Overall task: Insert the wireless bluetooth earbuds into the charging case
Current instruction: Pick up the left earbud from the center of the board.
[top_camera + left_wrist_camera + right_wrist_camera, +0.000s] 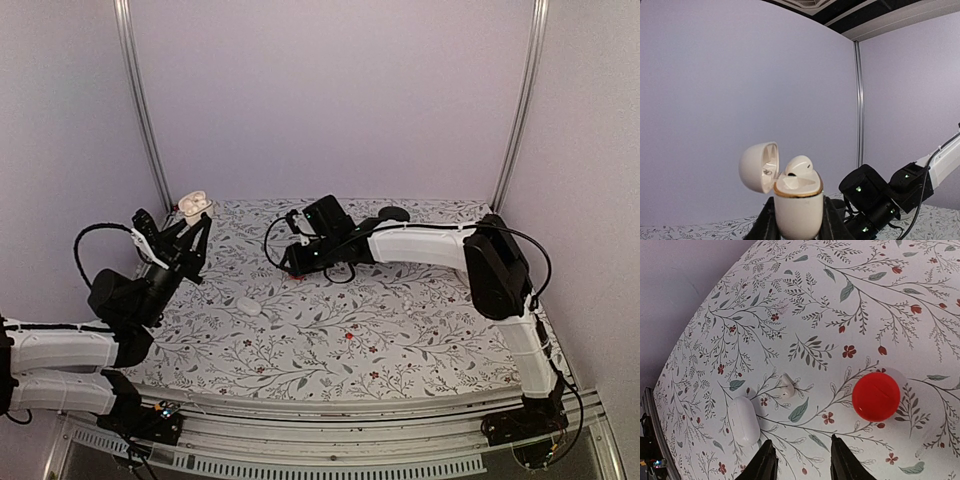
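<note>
My left gripper (797, 222) is shut on the cream-white charging case (797, 210) and holds it upright, off the table. The case lid (757, 167) is open to the left, and one white earbud (800, 165) sits in the case top. The case also shows in the top view (195, 204) at the back left. A second white earbud (786, 388) lies loose on the floral tablecloth. My right gripper (801, 450) is open and empty above the cloth, short of that earbud. It shows in the top view (296, 262) near the table's middle.
A flat red round disc (876, 396) lies to the right of the loose earbud. A white oblong object (744, 420) lies to its left and shows in the top view (248, 307). The right arm (420, 243) reaches across the back of the table.
</note>
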Action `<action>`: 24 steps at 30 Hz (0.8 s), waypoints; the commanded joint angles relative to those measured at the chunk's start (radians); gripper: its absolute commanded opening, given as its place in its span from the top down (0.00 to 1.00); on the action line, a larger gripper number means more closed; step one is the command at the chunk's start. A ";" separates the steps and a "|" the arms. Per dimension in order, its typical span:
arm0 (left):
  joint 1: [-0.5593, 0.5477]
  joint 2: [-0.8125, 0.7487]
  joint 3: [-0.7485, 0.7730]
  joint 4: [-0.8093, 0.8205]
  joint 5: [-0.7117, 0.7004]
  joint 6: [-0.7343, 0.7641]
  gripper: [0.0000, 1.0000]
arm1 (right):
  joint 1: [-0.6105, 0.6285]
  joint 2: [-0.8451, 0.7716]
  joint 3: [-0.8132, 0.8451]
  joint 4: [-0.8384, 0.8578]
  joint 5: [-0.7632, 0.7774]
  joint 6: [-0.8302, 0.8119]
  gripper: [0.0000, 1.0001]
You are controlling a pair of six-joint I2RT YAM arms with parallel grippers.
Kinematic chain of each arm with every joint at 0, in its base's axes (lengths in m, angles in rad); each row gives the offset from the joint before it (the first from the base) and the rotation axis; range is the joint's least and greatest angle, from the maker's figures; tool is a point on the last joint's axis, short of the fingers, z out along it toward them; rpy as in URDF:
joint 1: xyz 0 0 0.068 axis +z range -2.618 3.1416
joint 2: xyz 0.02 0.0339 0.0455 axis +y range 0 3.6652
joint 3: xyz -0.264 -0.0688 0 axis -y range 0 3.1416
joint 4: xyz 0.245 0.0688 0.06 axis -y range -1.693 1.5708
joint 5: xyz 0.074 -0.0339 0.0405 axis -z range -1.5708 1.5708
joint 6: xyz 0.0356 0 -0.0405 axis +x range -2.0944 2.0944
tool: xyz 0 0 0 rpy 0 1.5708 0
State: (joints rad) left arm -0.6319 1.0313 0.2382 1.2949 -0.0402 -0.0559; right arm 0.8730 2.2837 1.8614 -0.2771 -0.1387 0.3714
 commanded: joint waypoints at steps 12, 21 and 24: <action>0.043 -0.092 -0.004 -0.142 -0.008 -0.059 1.00 | 0.048 0.363 0.375 0.132 -0.006 -0.169 0.58; 0.043 -0.088 0.006 -0.144 0.007 -0.063 1.00 | 0.088 0.471 0.468 0.140 0.021 -0.231 0.54; 0.043 -0.090 0.003 -0.147 0.011 -0.065 1.00 | 0.088 0.489 0.479 0.137 0.031 -0.230 0.53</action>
State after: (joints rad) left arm -0.6014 0.9485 0.2379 1.1454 -0.0448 -0.1097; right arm 0.9497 2.7251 2.3035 -0.1558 -0.1310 0.1669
